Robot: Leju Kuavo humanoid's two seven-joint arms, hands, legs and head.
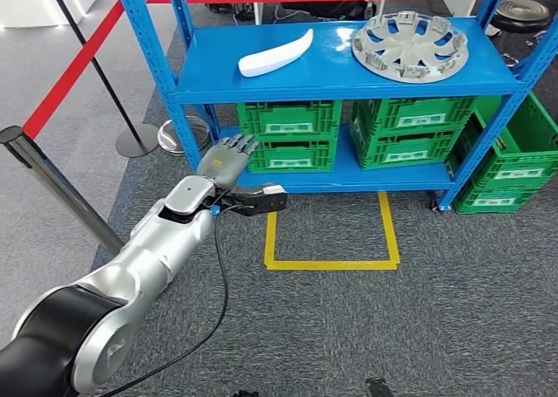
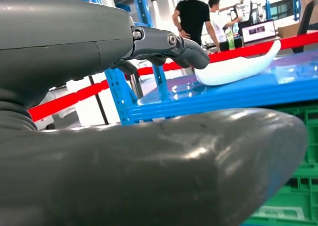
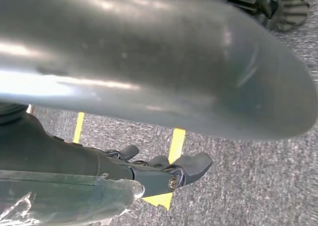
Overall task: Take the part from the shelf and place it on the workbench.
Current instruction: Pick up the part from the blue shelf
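A blue steel shelving unit (image 1: 342,87) stands on grey carpet in front of a red barrier tape (image 1: 72,70), its lower level stacked with green plastic crates (image 1: 289,135) whose white labels are too small to read. On the top shelf lie a round silver wheel cover (image 1: 410,45) toward the right and, toward the left, a curved white plastic part (image 1: 275,55), its long axis running slantwise across the shelf. The robot's silver left arm reaches forward with its grey left hand (image 1: 227,160) raised before the lower crates, fingers spread and holding nothing; the white part lies above and beyond the fingertips, slightly to their right, well apart. The right hand (image 3: 170,169) hangs over carpet and yellow floor tape (image 3: 176,141), fingers loosely extended, empty. The left hand is judged the nearer for the pick.
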